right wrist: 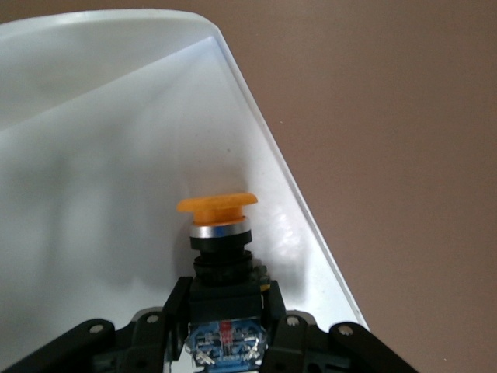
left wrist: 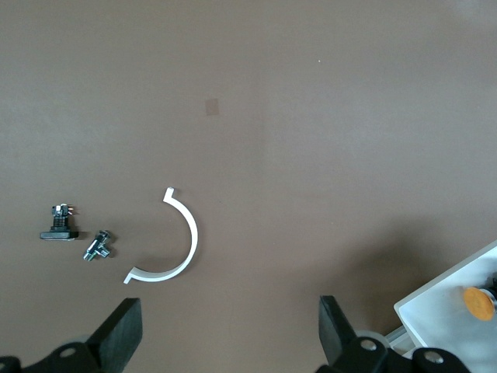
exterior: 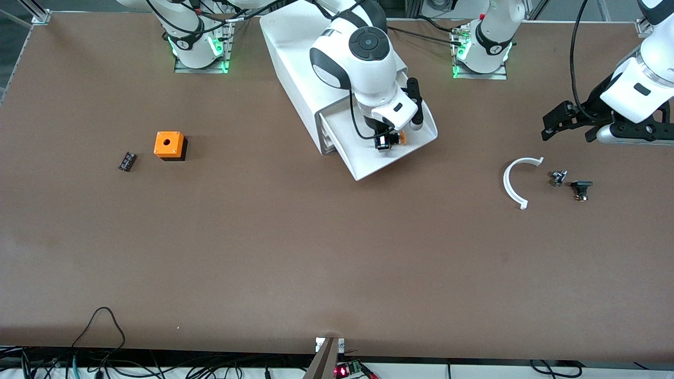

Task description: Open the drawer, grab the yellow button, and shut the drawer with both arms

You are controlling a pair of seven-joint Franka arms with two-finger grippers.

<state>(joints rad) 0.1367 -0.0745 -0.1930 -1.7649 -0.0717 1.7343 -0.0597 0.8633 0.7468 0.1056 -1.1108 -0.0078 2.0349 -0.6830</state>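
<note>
Meanwhile the drawer [exterior: 392,150] stood pulled out of the white cabinet [exterior: 295,68], its open end toward the front camera; the right gripper [exterior: 387,141] was down inside it, fingers [right wrist: 175,307] clamped on the dark body of the button [right wrist: 219,225], whose orange cap pointed toward three o'clock in the front view; the left gripper [exterior: 571,126] hung over bare table at the left arm's end, waiting, fingers [left wrist: 124,332] spread wide, with a white curved piece [exterior: 513,181] at about seven o'clock from it.
</note>
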